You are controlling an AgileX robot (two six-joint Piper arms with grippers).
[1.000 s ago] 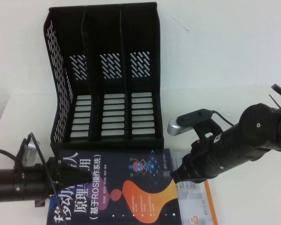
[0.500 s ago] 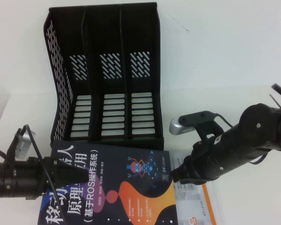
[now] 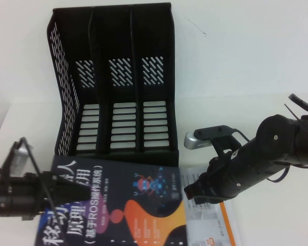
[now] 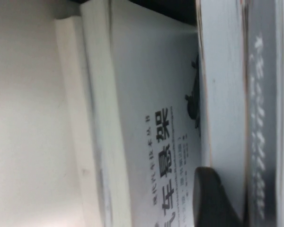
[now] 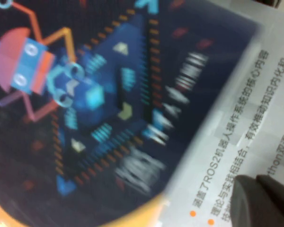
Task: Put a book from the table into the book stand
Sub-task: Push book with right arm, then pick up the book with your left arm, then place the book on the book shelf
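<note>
Book (image 3: 128, 205) of the task, dark-covered with white Chinese title and orange and purple blobs, is held in my left gripper over other books, directly in front of the book stand (image 3: 113, 77) and tilted so that its far edge sits just beside the stand's base. My left gripper (image 3: 74, 193) reaches in from the left at the book's left edge; in the left wrist view one dark finger (image 4: 213, 198) lies against the book's page edge, with the cover on the other side, so my jaws stand partly apart and closed on the book's thickness. Beneath it in that view lies another white book (image 4: 146, 142) with printed Chinese characters, resting on another book. My right gripper (image 3: 191, 190) sits at the book's right edge, above a white-and-orange book (image 3: 215, 225) that shows just beside the dark one. In the right wrist view a dark fingertip (image 5: 260, 198) rests over the white cover with orange bullet points; these fingers are together. The stand is upright, black, with three slots and a perforated side wall.
</note>
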